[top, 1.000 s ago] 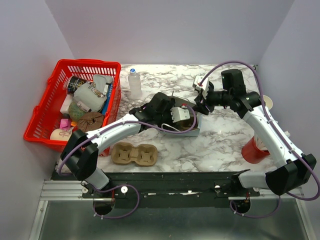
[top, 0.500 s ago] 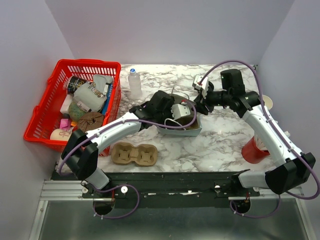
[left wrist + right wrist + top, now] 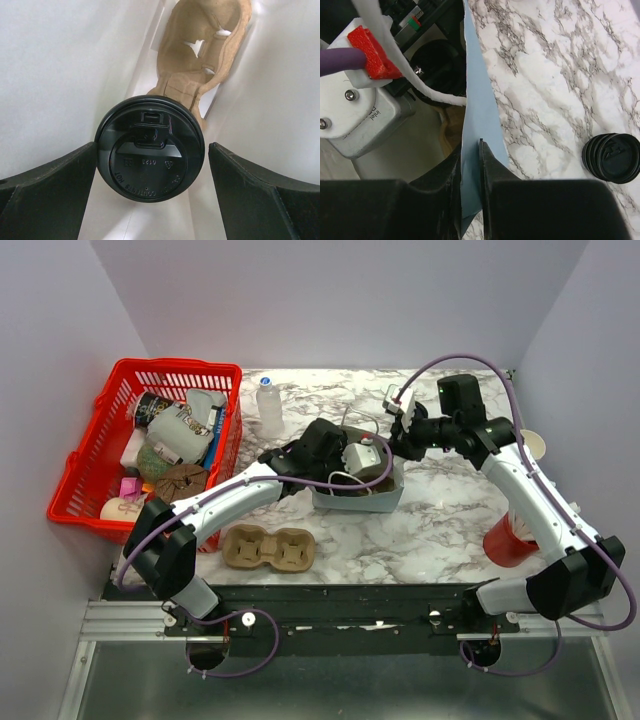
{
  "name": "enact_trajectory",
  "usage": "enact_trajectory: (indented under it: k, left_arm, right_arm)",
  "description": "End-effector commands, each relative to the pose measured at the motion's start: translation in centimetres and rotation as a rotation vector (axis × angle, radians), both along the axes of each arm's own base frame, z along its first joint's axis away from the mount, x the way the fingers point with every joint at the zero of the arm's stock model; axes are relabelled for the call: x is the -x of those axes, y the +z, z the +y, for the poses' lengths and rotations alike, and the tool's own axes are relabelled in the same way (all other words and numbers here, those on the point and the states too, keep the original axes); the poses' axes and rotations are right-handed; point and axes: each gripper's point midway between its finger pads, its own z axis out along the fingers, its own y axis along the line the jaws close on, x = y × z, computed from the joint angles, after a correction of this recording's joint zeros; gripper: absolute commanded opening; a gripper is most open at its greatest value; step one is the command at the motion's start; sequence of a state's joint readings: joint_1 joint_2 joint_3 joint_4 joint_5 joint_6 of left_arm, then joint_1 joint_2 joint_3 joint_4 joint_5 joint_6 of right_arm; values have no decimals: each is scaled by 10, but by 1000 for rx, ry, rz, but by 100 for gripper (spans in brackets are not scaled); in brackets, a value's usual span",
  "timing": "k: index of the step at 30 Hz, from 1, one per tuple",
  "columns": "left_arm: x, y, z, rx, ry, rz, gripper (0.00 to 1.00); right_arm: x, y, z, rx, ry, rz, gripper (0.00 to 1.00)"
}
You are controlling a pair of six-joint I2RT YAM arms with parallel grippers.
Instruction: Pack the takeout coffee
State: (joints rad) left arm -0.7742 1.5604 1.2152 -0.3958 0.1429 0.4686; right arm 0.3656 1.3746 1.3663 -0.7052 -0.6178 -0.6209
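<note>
The takeout coffee (image 3: 149,161) shows only its round black sip lid in the left wrist view, and the lid hides the cup body. It stands inside a pale paper bag (image 3: 372,502) at the table's middle, behind a brown pulp carrier (image 3: 210,55). My left gripper (image 3: 152,148) reaches down into the bag and is open, one finger on each side of the lid. My right gripper (image 3: 470,146) is shut on the bag's light blue wall (image 3: 477,112) at the right rim (image 3: 400,452). In the top view the coffee is hidden by the left wrist.
A red basket (image 3: 75,485) full of packages stands at the left. A water bottle (image 3: 269,405) is behind the bag and a pulp cup carrier (image 3: 268,548) in front. A red cup (image 3: 508,540) and a stack of black lids (image 3: 612,157) are on the right.
My right gripper has closed onto the bag's right wall. The bag has risen from slumped to more upright, its mouth wider. The left gripper has stayed inside it, open.
</note>
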Motion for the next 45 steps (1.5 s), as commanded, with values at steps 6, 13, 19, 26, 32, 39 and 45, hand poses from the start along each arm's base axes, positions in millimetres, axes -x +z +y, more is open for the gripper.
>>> enact_trajectory:
  k: [6,13,19,26,32,39,45]
  left_arm:
    - [-7,14,2,37,54,-14,99]
    - [-16,16,9,16,95,-66,98]
    - [-21,21,8,29,98,-97,98]
    - [-8,29,1,95,31,-86,98]
    - [-11,34,0,103,31,-107,99]
    - [-5,47,-5,153,-5,-125,98]
    - [1,60,-9,203,-16,-107,98]
  right_arm:
    - [12,-2,-1,-1,-2,79,15]
    - [11,0,0,-5,-9,82,14]
    - [15,4,2,-19,1,104,9]
    - [18,-1,0,-11,-6,114,2]
    - [14,-7,-3,7,-33,120,1]
    - [11,-13,-4,22,-42,131,0]
    - [6,-19,-6,38,-62,135,0]
